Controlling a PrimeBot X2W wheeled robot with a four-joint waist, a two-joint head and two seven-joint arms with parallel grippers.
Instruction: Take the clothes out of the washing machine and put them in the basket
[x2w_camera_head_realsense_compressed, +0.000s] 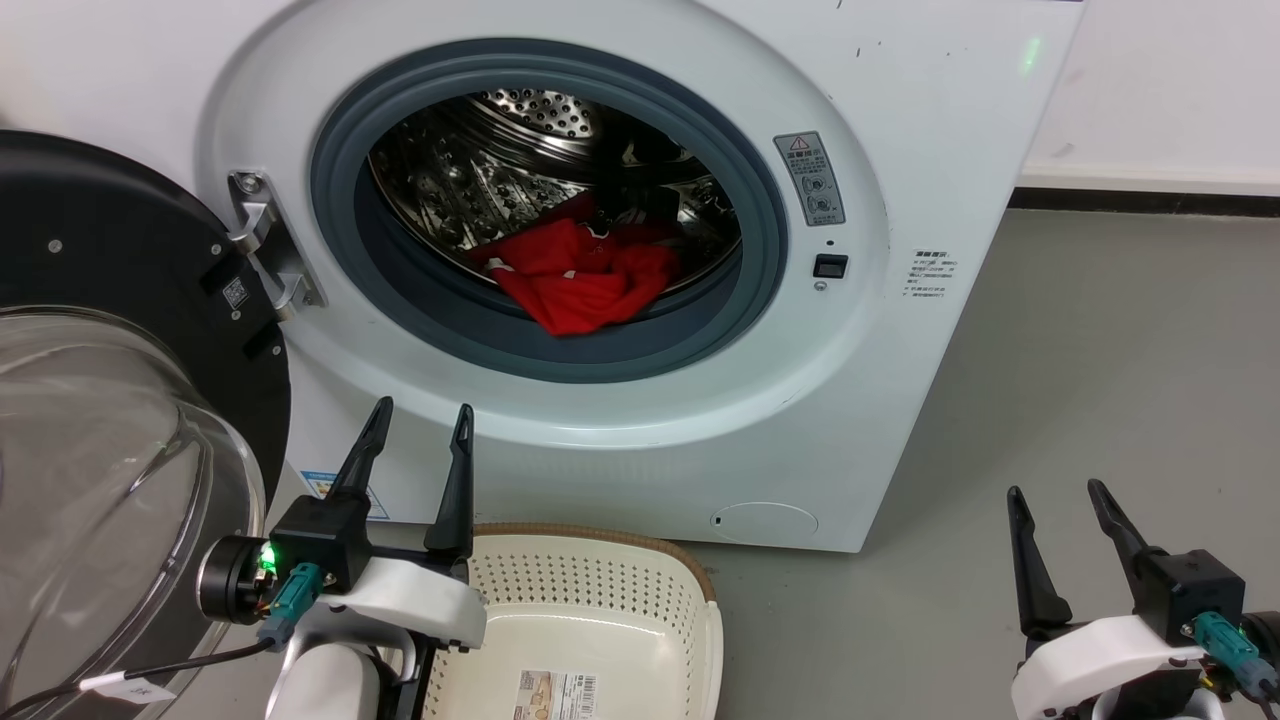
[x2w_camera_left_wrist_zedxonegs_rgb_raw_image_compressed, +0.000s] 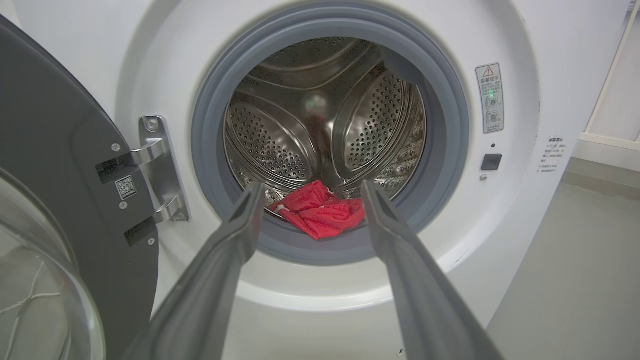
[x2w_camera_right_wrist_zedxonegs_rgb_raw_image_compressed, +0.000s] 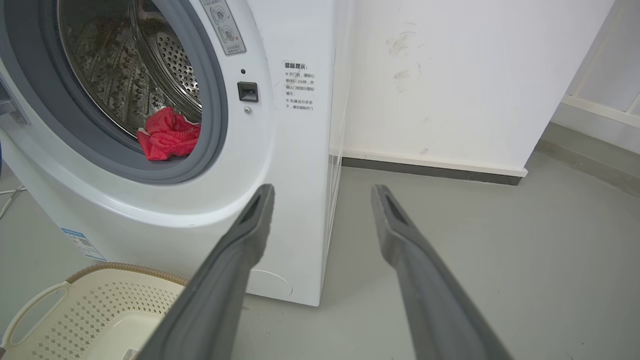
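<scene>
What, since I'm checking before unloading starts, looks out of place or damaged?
Nothing damaged. The clothes slump from the drum onto the grey seal of the washing machine; the basket sits upright below.

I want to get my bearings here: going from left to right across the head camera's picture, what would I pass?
From the left: black-framed glass door → silver metal hinge → bright red clothes → small black latch slot → right gripper. The left gripper and the basket overlap others, so I've left them out.
</scene>
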